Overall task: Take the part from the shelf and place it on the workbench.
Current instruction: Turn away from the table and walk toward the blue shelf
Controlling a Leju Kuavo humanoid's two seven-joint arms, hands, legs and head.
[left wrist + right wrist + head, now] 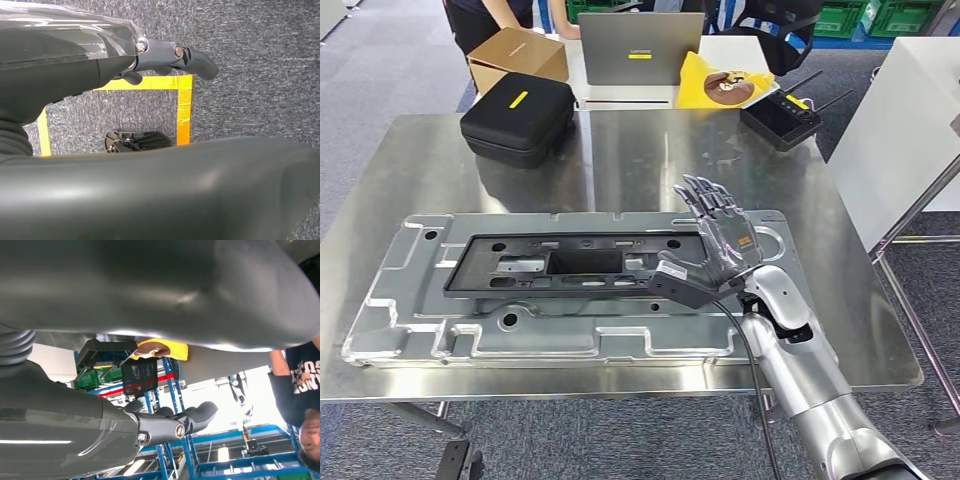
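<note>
On the steel table (637, 160), a wide silver metal plate (418, 300) lies flat along the near edge with a long black frame (569, 268) resting on top of it, and a black zip case (518, 117) sits farther back on the left. At the frame's right end the right hand (718, 243) hovers with its fingers (705, 200) spread and holding nothing, thumb just beside the frame. The left hand (166, 55) hangs over grey carpet marked with yellow tape (183, 107), fingers straight and apart, empty.
</note>
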